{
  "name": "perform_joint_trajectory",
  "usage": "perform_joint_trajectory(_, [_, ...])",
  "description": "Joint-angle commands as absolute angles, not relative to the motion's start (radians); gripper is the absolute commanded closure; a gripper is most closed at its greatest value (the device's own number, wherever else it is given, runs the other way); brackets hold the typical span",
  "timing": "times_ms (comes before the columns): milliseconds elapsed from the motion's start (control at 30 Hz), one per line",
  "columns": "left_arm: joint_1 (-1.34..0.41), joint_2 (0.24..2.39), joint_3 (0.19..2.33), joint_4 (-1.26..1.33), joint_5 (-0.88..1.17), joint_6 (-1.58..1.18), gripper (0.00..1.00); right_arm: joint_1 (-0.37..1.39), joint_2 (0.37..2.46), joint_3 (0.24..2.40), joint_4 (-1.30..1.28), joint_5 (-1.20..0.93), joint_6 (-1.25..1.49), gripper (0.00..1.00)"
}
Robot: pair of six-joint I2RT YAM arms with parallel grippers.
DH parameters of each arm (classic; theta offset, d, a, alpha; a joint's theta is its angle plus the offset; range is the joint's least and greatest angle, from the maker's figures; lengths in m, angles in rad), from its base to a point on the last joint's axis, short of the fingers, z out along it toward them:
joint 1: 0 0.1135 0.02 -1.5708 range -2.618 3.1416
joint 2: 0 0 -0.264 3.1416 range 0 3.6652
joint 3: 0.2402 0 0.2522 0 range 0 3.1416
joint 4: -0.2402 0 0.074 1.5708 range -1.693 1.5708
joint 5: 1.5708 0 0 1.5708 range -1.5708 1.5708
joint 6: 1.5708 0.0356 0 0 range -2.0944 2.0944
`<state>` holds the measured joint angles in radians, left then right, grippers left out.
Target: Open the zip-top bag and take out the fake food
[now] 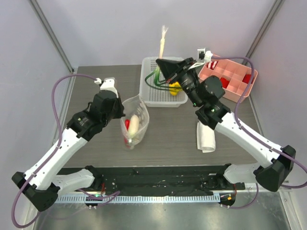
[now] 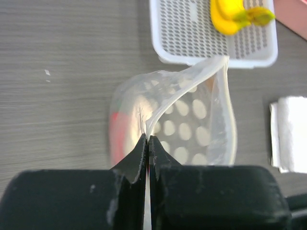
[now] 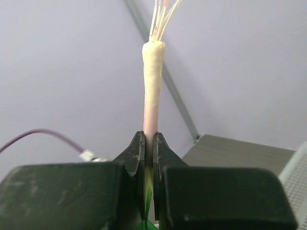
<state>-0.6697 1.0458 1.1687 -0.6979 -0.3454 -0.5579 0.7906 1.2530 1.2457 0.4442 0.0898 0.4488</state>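
Black tips of the left pincer [image 2: 147,139] are shut tight on the rim of the bag [image 2: 192,120], which hangs in the air above the table [image 2: 57,96]. The right pincer [image 3: 148,136] is closed on a toy onion [image 3: 152,81]. The bag is judged soft, light and slippery, best gripped at its rim. No writing can be read.

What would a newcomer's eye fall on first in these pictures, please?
The right end effector clamps a toy spring onion over the white basket, where a yellow banana lies. The left end effector pinches the rim of the open dotted bag, with a red chili and a white radish inside.
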Motion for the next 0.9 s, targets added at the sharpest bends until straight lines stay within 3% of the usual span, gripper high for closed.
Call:
perform_joint_trajectory(0, [-0.601,1.060,1.276,-0.775,-0.396,-0.463,1.00,0.661,1.347,1.276,0.416,0.126,0.489,0.99])
perform_joint_trajectory(500, [-0.552,1.193,1.250,-0.576,-0.330,-0.333,1.00,0.517,1.888,1.483,0.367,0.181,0.424,0.99])
perform_joint_trajectory(867, [-0.463,1.123,1.095,-0.471,-0.212,-0.382,1.00,0.485,2.083,1.623,0.215,0.120,0.442,0.99])
